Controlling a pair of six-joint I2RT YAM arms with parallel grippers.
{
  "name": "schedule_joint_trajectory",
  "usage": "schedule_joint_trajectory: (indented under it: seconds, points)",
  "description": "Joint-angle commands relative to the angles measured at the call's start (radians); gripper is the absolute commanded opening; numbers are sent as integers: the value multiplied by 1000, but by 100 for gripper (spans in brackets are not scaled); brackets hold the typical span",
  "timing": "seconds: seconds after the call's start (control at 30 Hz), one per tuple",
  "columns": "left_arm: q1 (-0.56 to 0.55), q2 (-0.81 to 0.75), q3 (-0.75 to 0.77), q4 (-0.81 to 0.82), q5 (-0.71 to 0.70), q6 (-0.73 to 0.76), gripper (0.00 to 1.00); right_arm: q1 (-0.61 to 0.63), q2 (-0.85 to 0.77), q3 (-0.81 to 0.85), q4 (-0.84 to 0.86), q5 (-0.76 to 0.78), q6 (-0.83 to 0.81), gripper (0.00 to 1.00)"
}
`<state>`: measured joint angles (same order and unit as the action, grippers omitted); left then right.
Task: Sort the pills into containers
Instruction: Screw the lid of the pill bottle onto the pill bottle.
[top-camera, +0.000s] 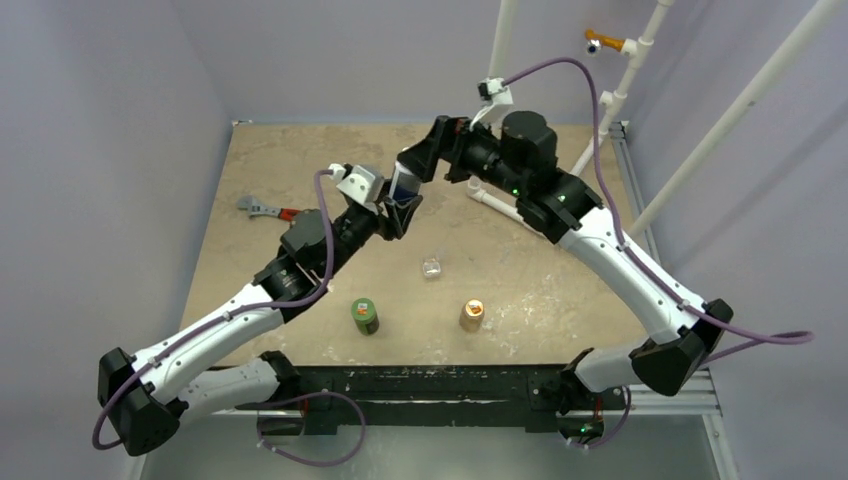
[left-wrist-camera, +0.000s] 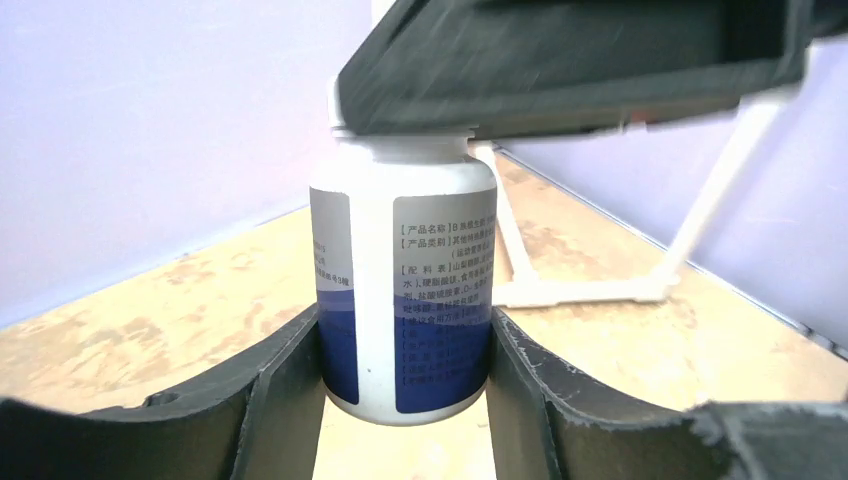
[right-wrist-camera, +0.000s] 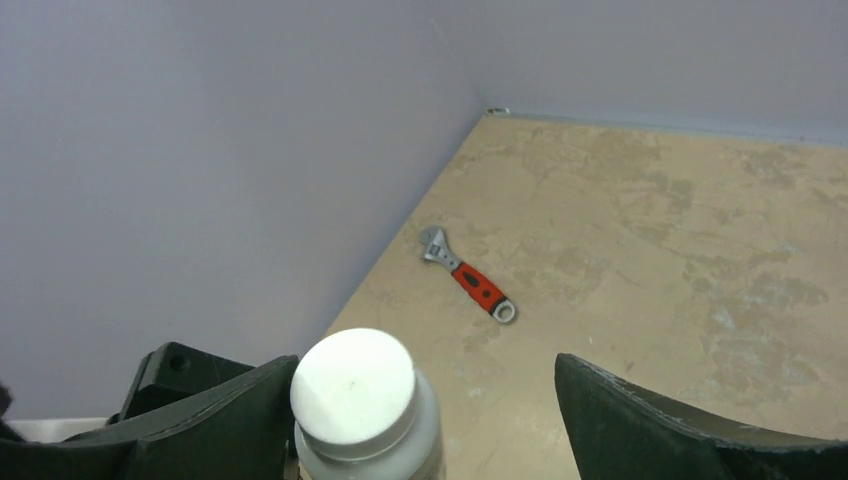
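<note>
While the left gripper (left-wrist-camera: 405, 345) is clamped on the lower body of the white bottle (left-wrist-camera: 400, 250), holding it upright with its long axis vertical, the right gripper (right-wrist-camera: 420, 380) straddles the white cap (right-wrist-camera: 352, 385) from the side with its jaws spread wide. The coming move, I judge, turns on the offset: one finger is just beside the cap, the other well clear. The transparent case (top-camera: 431, 267) sits on the table (top-camera: 300, 165) nearer the bases, well apart from both grippers; no pills can be made out
</note>
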<state>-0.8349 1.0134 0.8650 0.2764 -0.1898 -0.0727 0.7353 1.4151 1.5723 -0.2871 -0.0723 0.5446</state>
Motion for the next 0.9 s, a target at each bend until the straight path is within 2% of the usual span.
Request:
schedule_joint_trajectory:
  seconds: [0.0, 0.13, 0.3, 0.37, 0.47, 0.6, 0.77, 0.87]
  points:
    - [78, -48, -36, 59, 335, -113, 0, -87, -89, -60, 167, -320, -36, 99]
    - [152, -73, -105, 198, 545, -219, 0, -153, -121, -140, 266, -490, -27, 99]
    - [257, -63, -151, 368, 772, -392, 0, -248, -166, -284, 588, -775, 109, 99]
    - [290, -51, -163, 448, 835, -467, 0, -250, -159, -284, 608, -834, 103, 98]
    - [325, -13, -169, 579, 917, -601, 0, -249, -148, -300, 699, -897, 158, 95]
    - [352, 43, -176, 747, 976, -724, 0, -248, -141, -313, 759, -922, 200, 85]
    - [364, 88, -176, 837, 1001, -795, 0, -231, -127, -307, 809, -924, 235, 74]
    - [364, 101, -166, 846, 1013, -810, 0, -207, -111, -276, 754, -907, 197, 70]
